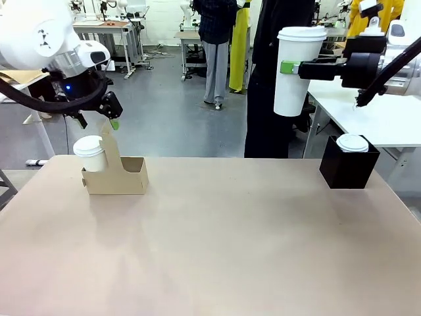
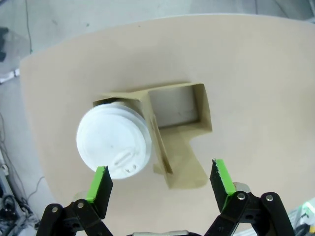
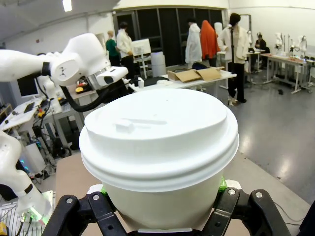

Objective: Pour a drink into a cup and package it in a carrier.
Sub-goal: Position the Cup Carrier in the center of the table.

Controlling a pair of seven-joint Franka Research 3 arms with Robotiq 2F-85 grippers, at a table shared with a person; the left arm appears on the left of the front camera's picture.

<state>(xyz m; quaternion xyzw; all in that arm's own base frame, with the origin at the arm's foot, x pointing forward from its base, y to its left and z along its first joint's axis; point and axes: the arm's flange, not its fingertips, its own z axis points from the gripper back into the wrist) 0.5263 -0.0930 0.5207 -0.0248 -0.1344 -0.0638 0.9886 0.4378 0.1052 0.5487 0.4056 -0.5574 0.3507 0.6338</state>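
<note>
The tan desk (image 1: 217,250) fills the near half of the front view, with a person in dark clothes (image 1: 276,79) standing beyond its far edge. The white left arm (image 1: 39,33) comes in at the far left and the right arm (image 1: 395,59) reaches in from the right, high above the desk.

The carrier (image 1: 128,181) stands on the desk at the far left, its upright handle panel rising from the middle. From the left wrist view the carrier (image 2: 205,110) shows two slots either side of that panel. One holds a shorter cup (image 2: 112,142) with a white lid, and the other shows its bare cardboard floor. In the front view this shorter cup (image 1: 90,153) sits in the carrier's left slot.

A black box (image 1: 347,170) rests on the desk at the far right, with a small lidded cup (image 1: 352,142) sitting in its top.

The cup (image 1: 297,92), tall, white and lidded, is upright in the air at the far right, well above the desk and up and to the left of the black box. The right pincer (image 1: 296,67) grips it from the side, partway down its wall. In the right wrist view the cup (image 3: 157,142) sits between the fingers of the right pincer (image 3: 162,196), which press against its wall.

The left pincer (image 1: 112,122) hangs just above the carrier's handle panel. Seen from its own wrist, the left pincer (image 2: 160,177) has its jaws spread wide and holds nothing, with the green pads (image 2: 101,182) either side of the panel's top.
</note>
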